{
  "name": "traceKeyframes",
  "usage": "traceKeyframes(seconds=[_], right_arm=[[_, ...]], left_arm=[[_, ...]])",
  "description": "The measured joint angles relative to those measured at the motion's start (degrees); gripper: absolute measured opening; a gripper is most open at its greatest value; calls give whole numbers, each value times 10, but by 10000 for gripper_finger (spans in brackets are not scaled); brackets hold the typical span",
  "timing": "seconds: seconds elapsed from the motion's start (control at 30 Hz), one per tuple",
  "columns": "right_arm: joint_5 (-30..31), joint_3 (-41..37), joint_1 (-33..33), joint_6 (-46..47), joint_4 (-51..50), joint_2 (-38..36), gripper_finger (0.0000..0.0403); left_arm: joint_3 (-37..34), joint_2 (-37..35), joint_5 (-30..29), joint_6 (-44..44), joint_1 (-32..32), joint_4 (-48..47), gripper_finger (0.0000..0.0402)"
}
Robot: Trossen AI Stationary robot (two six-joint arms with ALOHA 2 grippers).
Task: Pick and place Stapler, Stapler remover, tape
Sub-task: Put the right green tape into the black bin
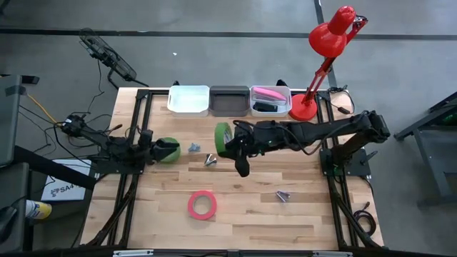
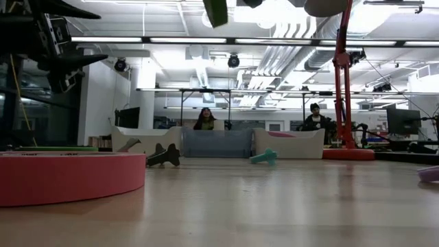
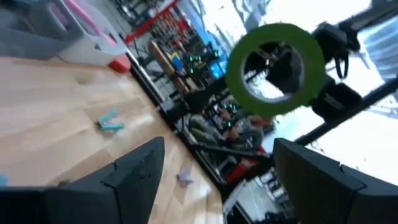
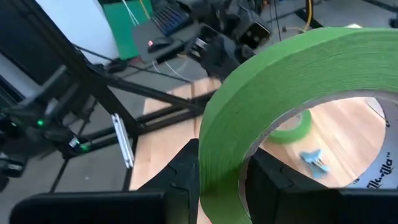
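Observation:
My right gripper [image 1: 230, 143] hangs above the table's middle, shut on a green tape roll [image 1: 223, 138], which also shows in the left wrist view [image 3: 277, 68]. A second green roll [image 1: 170, 150] lies flat on the table at the left, and my left gripper [image 1: 157, 148] is well above the table, open, with nothing between its fingers [image 3: 143, 174]. The pink roll [image 1: 202, 205] lies flat nearer the near edge. A pink stapler [image 1: 268, 93] lies in the rightmost bin. My right gripper pinches the green roll's band [image 4: 217, 155], one finger [image 4: 267, 180] inside the ring and one outside. The roll stands on edge and is lifted clear of the table, its lower edge [image 2: 215, 10] showing high in the low view.
Three bins stand along the far edge: white [image 1: 188, 100], grey [image 1: 229, 100], white [image 1: 285, 100]. A red desk lamp [image 1: 303, 107] stands at the far right. Small staple removers [image 1: 194, 148] [image 1: 211, 160] [image 1: 283, 195] lie on the wood. People sit in the room behind the table [image 2: 204, 118].

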Motion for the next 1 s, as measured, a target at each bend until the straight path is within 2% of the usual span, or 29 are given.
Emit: traceKeyframes(seconds=[0.13, 0.27, 0.33, 0.43, 0.57, 0.67, 0.73, 0.9, 1.0], right_arm=[[-2, 0, 0, -4, 31, 2, 79], [-29, 0, 0, -4, 59, 2, 79], [-41, 0, 0, 3, 70, 2, 79], [-46, 0, 1, 5, 71, 2, 79], [-60, 0, -1, 5, 92, 2, 79], [-68, 0, -6, 2, 119, 2, 79], [-72, 0, -8, -4, 131, 2, 79], [-78, 0, -15, -15, 143, 2, 79], [-84, 0, -14, -19, 145, 2, 79]], left_arm=[[0, 8, -25, -23, 0, -15, 296], [0, 24, -4, -47, 0, -28, 296], [0, 32, 4, -3, 0, 1, 296], [11, 51, 29, 109, 0, 67, 296], [83, 100, 9, 237, 0, 53, 295], [150, 156, -25, 314, 1, 31, 295], [196, 198, -25, 359, 1, 19, 295], [308, 304, -26, 423, 2, -31, 295], [368, 367, -7, 442, 29, -51, 295]])
